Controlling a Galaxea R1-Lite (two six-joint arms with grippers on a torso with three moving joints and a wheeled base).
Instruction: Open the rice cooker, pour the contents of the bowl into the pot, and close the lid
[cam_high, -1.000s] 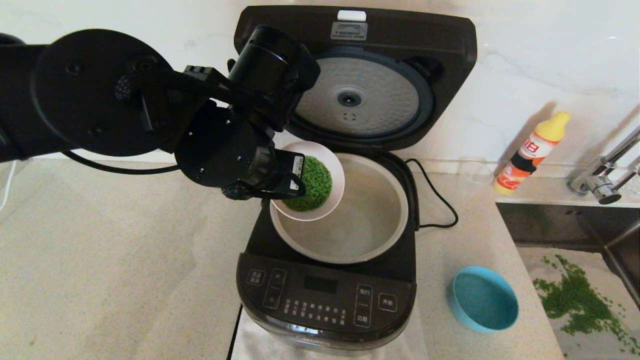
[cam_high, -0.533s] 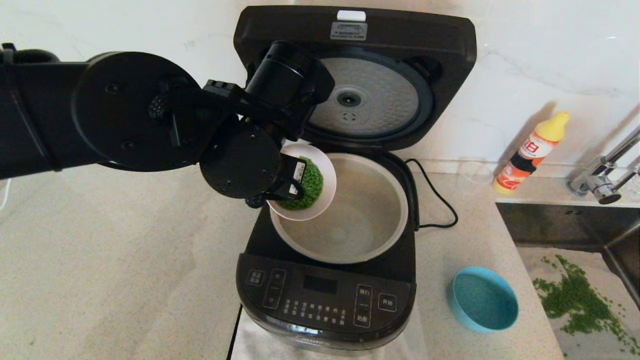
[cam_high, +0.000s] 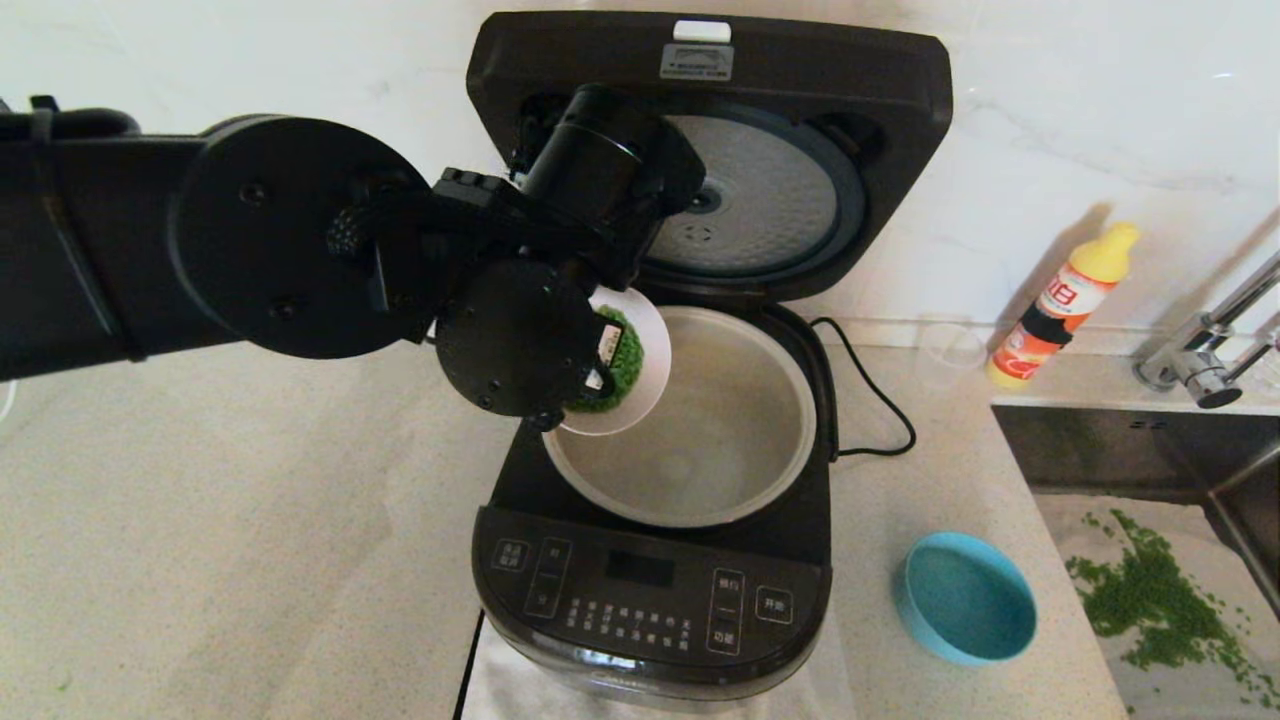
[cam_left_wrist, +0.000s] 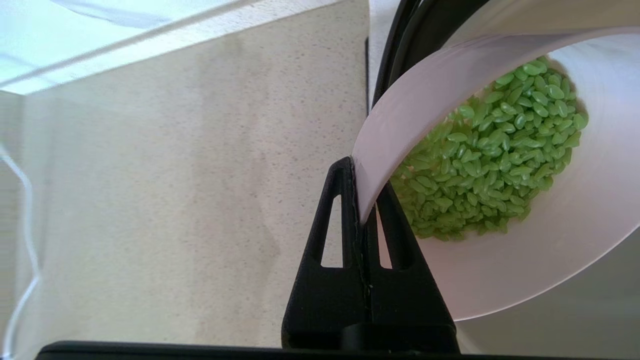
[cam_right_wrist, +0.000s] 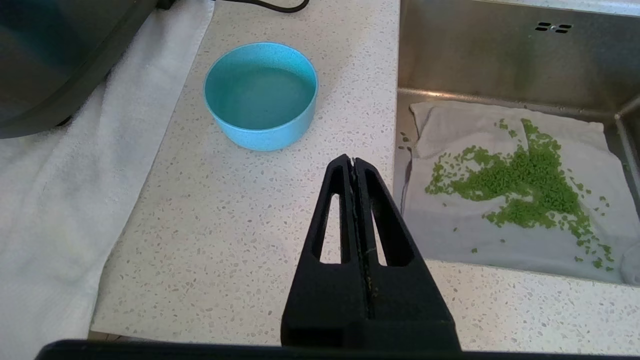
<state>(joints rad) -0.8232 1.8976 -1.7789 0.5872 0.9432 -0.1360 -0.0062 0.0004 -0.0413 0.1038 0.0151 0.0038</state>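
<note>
The left gripper, clamped on the rim of the tilted bowl, holds the green grains over the pot of the open rice cooker, while the right gripper hangs closed above the counter.

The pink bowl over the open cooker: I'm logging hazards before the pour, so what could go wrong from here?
The left gripper pinches only the thin rim of the bowl, so it may slip as it tips. The bowl hangs over the far-left rim of the pot; green grains could spill outside onto the rice cooker.
</note>
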